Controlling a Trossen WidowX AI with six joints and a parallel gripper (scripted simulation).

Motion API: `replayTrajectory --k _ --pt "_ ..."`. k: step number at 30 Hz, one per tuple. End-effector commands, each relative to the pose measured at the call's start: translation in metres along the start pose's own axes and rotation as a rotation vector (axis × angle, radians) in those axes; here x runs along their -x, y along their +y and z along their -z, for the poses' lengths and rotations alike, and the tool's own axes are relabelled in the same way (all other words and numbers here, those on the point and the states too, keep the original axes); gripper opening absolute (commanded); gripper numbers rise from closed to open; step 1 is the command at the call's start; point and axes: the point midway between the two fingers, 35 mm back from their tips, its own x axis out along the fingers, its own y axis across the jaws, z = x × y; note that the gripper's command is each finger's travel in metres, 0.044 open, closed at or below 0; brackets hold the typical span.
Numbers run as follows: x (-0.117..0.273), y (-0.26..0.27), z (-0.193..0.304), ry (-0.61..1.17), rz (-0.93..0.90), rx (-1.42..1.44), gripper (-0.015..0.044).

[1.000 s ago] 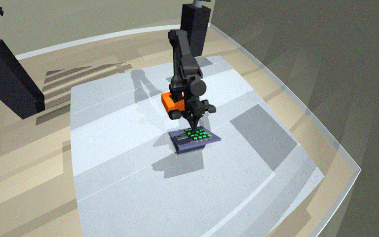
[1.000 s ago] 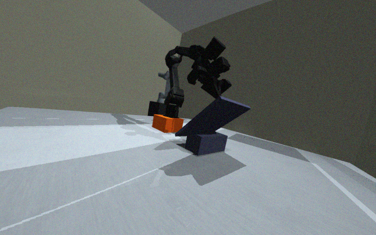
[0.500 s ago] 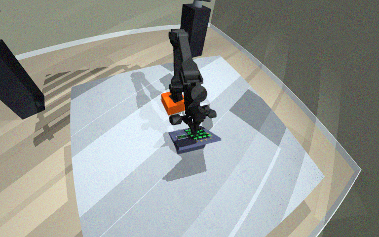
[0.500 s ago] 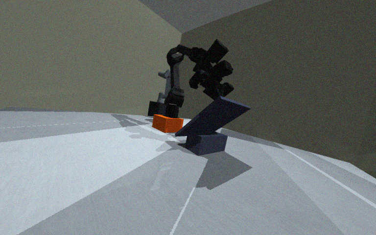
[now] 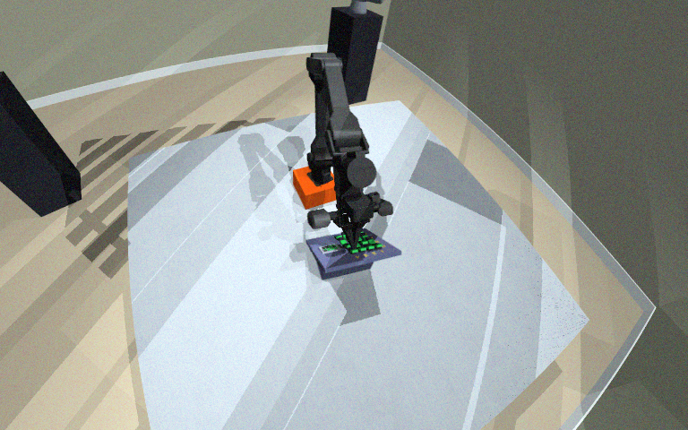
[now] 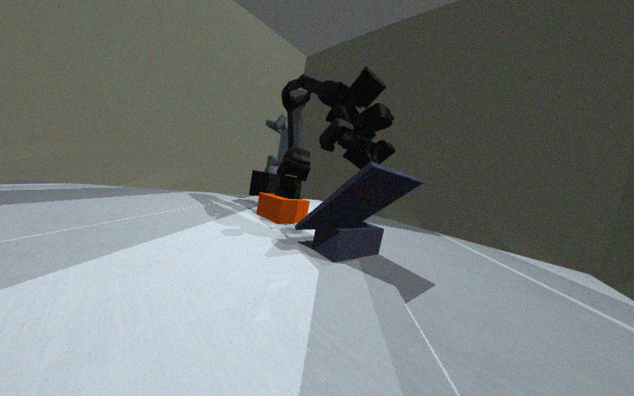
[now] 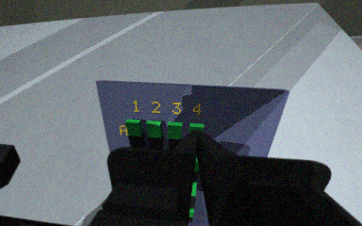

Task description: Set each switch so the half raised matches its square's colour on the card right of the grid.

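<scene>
The tilted blue-grey panel point(image 5: 326, 259) point(image 6: 364, 198) point(image 7: 109, 96) carries a grid of green and dark switches point(image 5: 375, 247) and the small card point(image 5: 331, 248) beside it. In the wrist view, row A shows below the numbers 1 to 4: switches A1 point(image 7: 134, 128), A2 point(image 7: 154, 129), A3 point(image 7: 174, 130) and A4 point(image 7: 197, 127) show green far halves. My gripper point(image 5: 353, 248) point(image 7: 196, 135) is shut and empty. Its tips are over the nearer half of A4; whether they touch it cannot be told. The fingers hide most nearer rows, and the card is hidden in the wrist view.
The panel stands on a blue-grey block point(image 6: 357, 240). The orange base point(image 5: 316, 193) point(image 6: 281, 209) of the arm is behind it. Dark pillars stand at the back point(image 5: 355, 55) and at the left point(image 5: 38, 151) in the top view. Shadows cross the panel and table.
</scene>
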Motion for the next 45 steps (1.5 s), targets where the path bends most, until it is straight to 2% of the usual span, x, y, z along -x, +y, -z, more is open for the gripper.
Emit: replayTrajectory --k 1,45 --pt "-0.0001 0.0 -0.0007 -0.003 0.0 0.002 0.0" --pt "-0.0053 0.0 -0.0009 -0.004 0.0 0.002 0.0"
